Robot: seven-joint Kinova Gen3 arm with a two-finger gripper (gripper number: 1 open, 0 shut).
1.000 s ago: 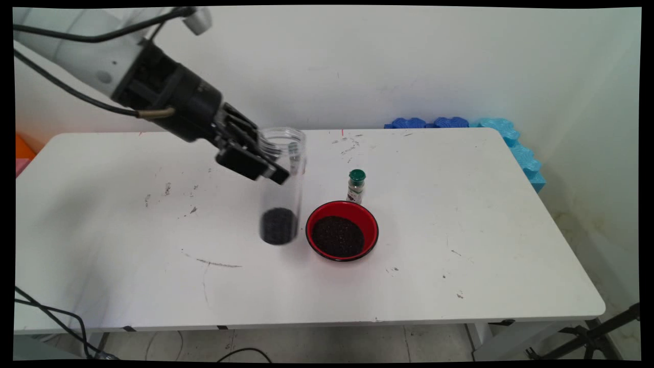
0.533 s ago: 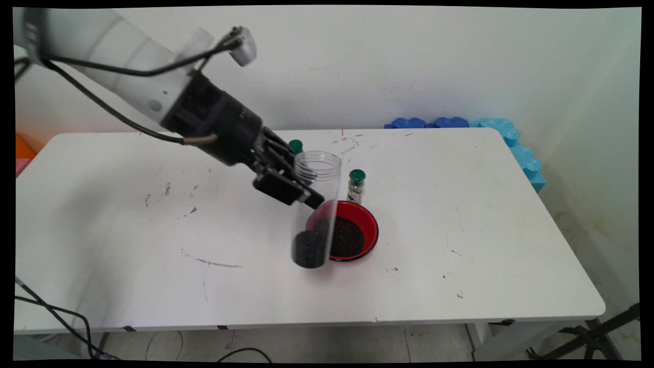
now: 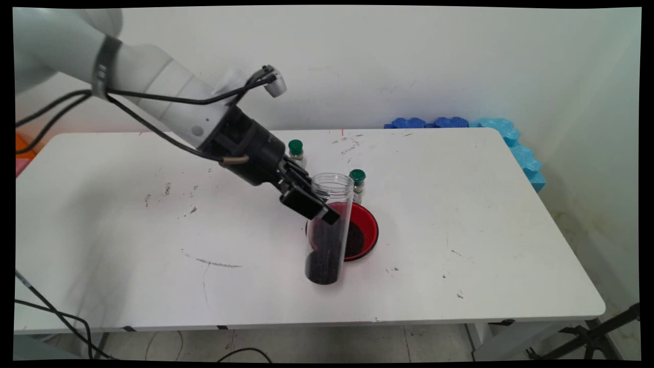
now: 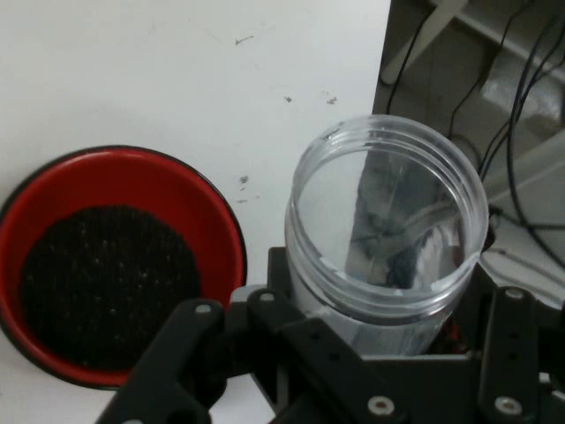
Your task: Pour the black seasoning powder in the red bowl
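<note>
Table [image 3: 460, 214] (white, scuffed) against pale wall [image 3: 409, 61], blue foam [image 3: 511, 138] behind.

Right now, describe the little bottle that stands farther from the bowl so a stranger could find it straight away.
Start at the white table and find the red bowl near its middle. Two small green-capped bottles stand behind it, toward the wall. The one you want stands farther back and to the left, just beyond the black gripper, while the other bottle stands right behind the bowl's rim.
</note>
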